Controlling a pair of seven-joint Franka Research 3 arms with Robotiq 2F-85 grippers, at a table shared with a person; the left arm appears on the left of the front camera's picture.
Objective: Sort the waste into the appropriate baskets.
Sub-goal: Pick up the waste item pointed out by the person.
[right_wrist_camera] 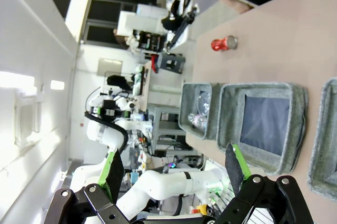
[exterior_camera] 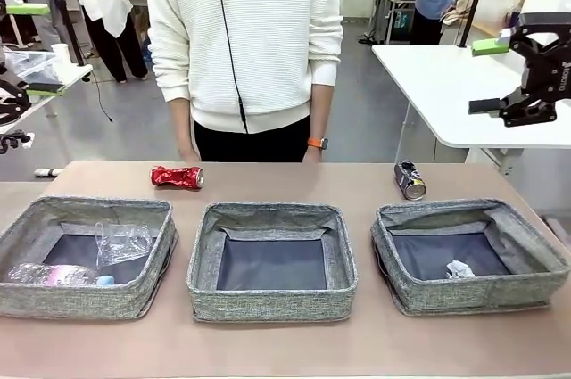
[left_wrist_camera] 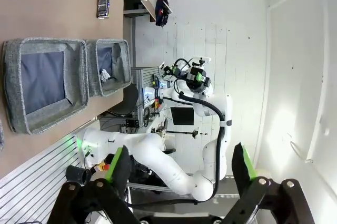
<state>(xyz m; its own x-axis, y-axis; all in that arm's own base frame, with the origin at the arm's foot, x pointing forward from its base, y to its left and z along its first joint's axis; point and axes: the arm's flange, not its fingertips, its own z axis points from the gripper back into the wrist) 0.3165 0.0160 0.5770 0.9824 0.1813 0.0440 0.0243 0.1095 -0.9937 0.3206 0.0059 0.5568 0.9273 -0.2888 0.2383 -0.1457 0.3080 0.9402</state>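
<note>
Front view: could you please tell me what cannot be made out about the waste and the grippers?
- Bottle: lower side hidden by the left basket's near wall; label too small to read.
- Dark can: print too small to read.
- Left gripper: open; body cut off by the left edge.
- Right gripper: open; wrist cut off by the right edge.

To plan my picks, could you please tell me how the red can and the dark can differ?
The crushed red can is flattened; the dark can looks rounder. The red can lies crosswise; the dark can points its silvery end toward the camera. The red can lies beyond the left basket, the dark can beyond the right basket. Both rest on the table, outside the baskets.
</note>
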